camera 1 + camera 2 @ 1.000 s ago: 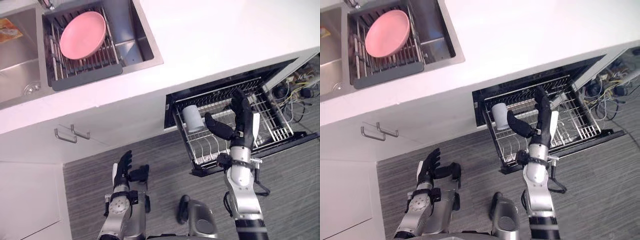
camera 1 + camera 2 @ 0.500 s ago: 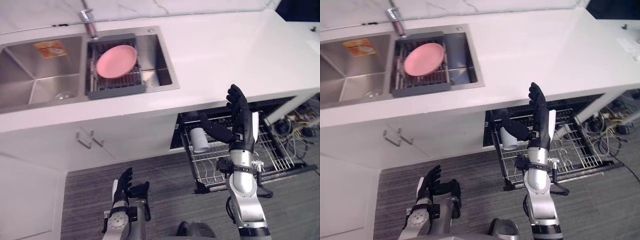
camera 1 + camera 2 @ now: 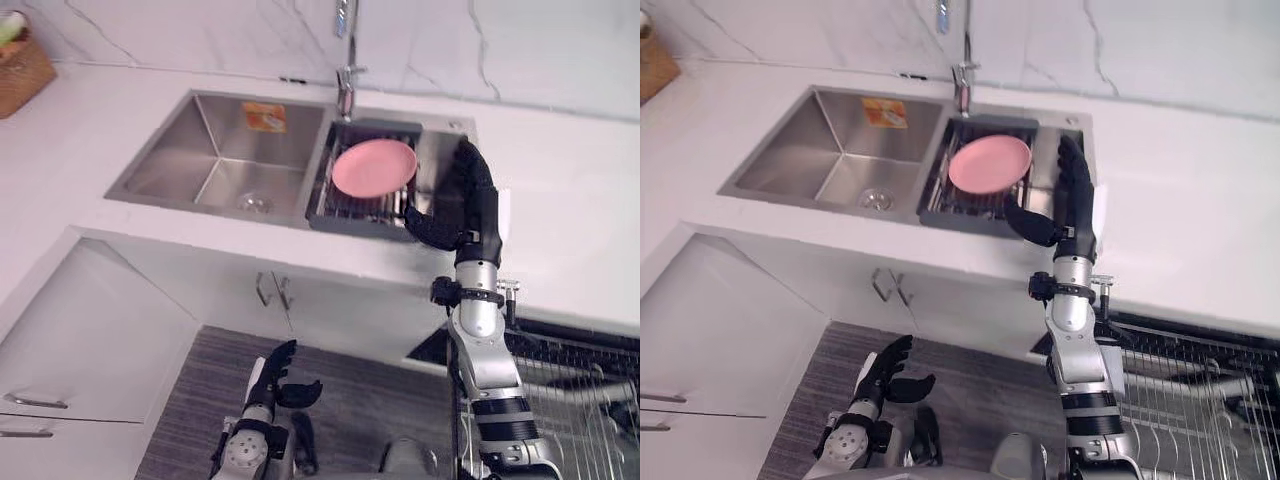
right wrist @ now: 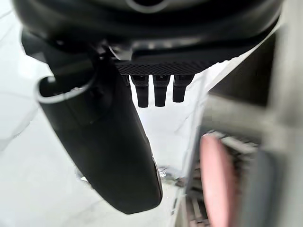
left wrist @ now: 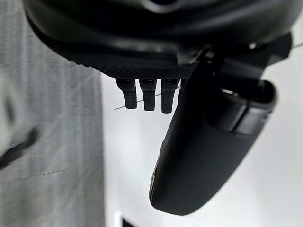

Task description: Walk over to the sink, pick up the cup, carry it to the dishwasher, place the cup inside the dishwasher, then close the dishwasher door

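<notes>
- Two hands, both empty: R hand (image 3: 479, 212) is raised at centre-right of frame, fingers straight up, thumb stuck out toward frame left.
- L hand (image 3: 277, 374) hangs low at bottom centre over grey floor (image 3: 195, 400), fingers relaxed & spread.
- Cup: can't tell where it sits. The wire dishwasher rack (image 3: 585, 400) is pulled out at lower right, its left end hidden behind the R forearm.
- Sink (image 3: 165, 165) has 2 basins across the upper middle; there's an orange sticker (image 3: 265, 117) on the left basin's back wall.
- Right basin holds a dark drain rack (image 3: 350, 222) w/ a pink plate (image 3: 372, 168) on it; R hand overlaps the rack's right end.
- Faucet (image 3: 347, 75) stands behind the basins, top centre.
- Wicker basket (image 3: 20, 62) sits in the upper-left corner on the white counter (image 3: 585, 215).
- Cabinet handles (image 3: 275, 290) are below the sink.
</notes>
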{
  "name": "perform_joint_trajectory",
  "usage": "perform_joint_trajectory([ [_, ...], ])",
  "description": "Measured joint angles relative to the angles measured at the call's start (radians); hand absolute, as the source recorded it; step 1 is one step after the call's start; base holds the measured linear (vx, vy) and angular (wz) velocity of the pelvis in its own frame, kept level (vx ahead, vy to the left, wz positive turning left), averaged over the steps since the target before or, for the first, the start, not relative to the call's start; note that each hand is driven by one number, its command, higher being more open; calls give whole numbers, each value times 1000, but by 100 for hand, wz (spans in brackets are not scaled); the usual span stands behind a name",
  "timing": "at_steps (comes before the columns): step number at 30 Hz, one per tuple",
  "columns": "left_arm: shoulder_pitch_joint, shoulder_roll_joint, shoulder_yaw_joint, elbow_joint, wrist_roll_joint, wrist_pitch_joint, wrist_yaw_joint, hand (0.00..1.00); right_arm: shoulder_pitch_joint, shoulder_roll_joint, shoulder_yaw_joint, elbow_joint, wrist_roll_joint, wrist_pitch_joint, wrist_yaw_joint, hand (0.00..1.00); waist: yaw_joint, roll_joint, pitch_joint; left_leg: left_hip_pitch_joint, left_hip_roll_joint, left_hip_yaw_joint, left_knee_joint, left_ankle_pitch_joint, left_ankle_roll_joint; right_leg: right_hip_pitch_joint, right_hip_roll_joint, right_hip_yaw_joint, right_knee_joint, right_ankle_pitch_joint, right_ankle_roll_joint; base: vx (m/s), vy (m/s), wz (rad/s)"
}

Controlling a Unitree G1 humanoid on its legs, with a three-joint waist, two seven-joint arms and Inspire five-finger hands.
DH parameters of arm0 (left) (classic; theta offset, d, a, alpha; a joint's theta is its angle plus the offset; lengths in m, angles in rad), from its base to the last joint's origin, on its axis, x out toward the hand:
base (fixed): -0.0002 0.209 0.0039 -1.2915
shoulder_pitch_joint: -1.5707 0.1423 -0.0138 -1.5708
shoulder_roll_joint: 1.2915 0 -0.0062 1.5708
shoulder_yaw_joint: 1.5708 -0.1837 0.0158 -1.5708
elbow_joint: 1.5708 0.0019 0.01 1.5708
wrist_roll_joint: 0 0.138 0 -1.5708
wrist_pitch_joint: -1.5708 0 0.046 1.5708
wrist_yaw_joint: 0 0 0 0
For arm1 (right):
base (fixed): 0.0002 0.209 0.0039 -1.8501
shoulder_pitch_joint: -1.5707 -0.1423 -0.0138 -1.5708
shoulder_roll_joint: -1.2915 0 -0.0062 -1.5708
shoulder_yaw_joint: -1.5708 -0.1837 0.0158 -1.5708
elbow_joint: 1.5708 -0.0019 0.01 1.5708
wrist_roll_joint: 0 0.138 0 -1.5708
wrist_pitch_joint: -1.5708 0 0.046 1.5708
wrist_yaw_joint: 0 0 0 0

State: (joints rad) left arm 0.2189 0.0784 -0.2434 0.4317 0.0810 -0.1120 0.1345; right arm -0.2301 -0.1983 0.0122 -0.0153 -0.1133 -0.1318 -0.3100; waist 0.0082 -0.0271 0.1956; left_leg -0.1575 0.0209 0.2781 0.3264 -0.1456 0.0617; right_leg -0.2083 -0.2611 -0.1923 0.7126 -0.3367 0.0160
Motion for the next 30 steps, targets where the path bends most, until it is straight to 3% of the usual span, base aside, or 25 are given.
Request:
perform_joint_trajectory([
  [1, -5, -1, 0, 0, 0, 0, -2, 90, -3, -10, 0, -4, -3, -3, 2, 90, -3, 0, -1, 2, -1, -11, -7, 3, -6, -16, 15, 27, -66, 8, 14, 193, -113, 50],
  [2, -8, 2, 0, 4, 0, -2, -2, 90, -3, -34, -1, -6, -8, -5, 1, 90, -14, -7, -4, 1, -8, -40, -4, 3, -25, -20, 48, 82, -253, 122, 59, 199, -129, 64],
  [3, -12, 4, 2, 16, 0, -3, -2, 90, 2, -45, -3, -5, -8, -5, 0, 90, -24, -3, -8, 2, -7, -62, 0, -1, -34, -7, 54, 88, -262, 161, 92, 214, -142, 56],
  [4, -4, -9, 7, 23, -2, -3, 2, 90, 6, -62, -4, -1, -9, 1, 1, 90, -21, 19, -21, 5, 18, -74, -5, -4, -51, 12, 79, 73, -301, 172, 82, 174, -114, 18],
  [6, 17, -20, 21, 23, -3, -4, 15, 90, 11, -75, -9, -2, -18, 3, 2, 90, -20, 34, -29, 16, 58, -72, -23, -5, -73, 45, 122, 64, -362, 196, 64, 208, -155, -15],
  [8, 19, -21, 23, 38, -4, -4, 20, 90, 34, -83, -34, -5, -39, 9, 2, 90, -21, 35, -30, 44, 78, -72, -47, -5, -90, 80, 147, 57, -404, 210, 56, 174, -126, -12],
  [14, 17, -35, 27, 70, -4, -3, 22, 90, 123, -119, -85, -41, -77, 11, 27, 90, -24, 42, -35, 97, 88, -44, -109, 1, -103, 146, 172, 74, -522, 257, 56, 79, -7, -13],
  [15, 21, -16, 22, 154, -2, 0, 21, 90, 183, -118, -73, -32, -116, 12, 73, 90, -19, 8, -86, 124, 75, -23, -204, 68, -97, 207, 182, 90, -697, 367, 50, 5, 10, -4],
  [25, 14, -16, 70, 188, -10, 1, 20, 90, 188, -88, -78, -32, -126, 22, 70, 90, -24, 1, -91, 159, 69, 12, -269, 89, -99, 207, 179, 95, -702, 368, 51, -3, 1, -6],
  [30, -17, -20, 160, 275, -75, 6, 20, 90, 194, -76, -81, -12, -146, 39, 69, 90, -10, -4, -99, 181, 62, 25, -302, 93, -99, 213, 153, -40, -694, 369, 53, 13, -1, 1],
])
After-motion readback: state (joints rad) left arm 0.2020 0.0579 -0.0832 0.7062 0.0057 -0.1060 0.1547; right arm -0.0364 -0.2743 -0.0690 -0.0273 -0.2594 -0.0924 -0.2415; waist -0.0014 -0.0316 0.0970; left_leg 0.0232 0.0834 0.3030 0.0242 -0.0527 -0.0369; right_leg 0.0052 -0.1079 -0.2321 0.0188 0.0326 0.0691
